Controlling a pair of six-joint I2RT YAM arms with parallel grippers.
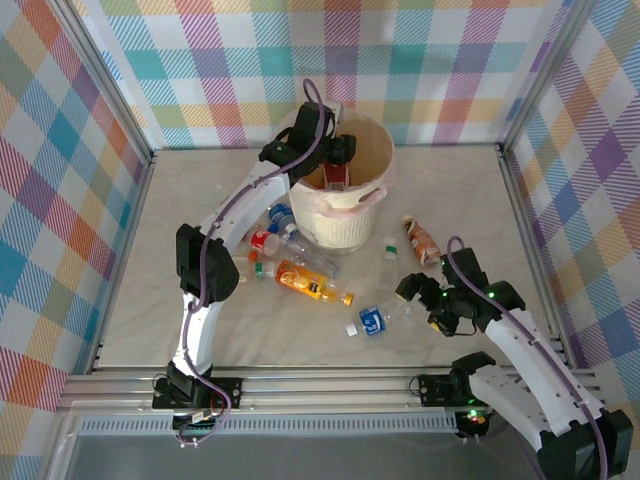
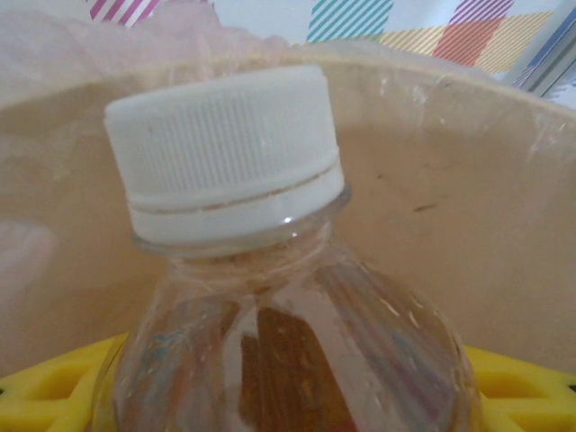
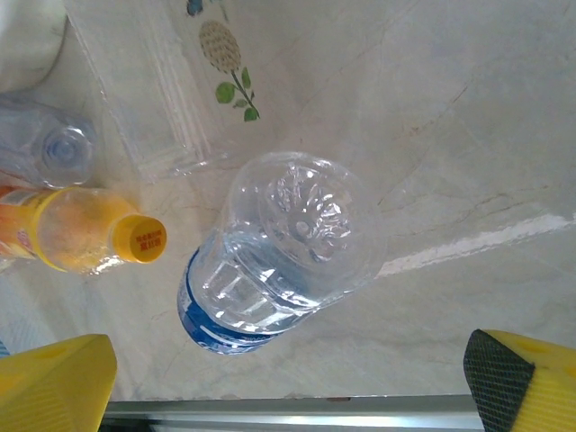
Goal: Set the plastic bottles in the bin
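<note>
L claw clenched on white-cap bottle, hung inside the bin mouth at 12 o'clock on worktop so release drops it in. R claw spread wide, holding nothing, poised over blue-label bottle at 5 o'clock, prob next pick. Other bottles lie at bin's 7 o'clock.

Pastel checked cloth walls border three edges of a pale beige marble-patterned tabletop; a ribbed silver aluminium rail lines its near edge. Near that edge lies a tiny white piece, perhaps a cap.
</note>
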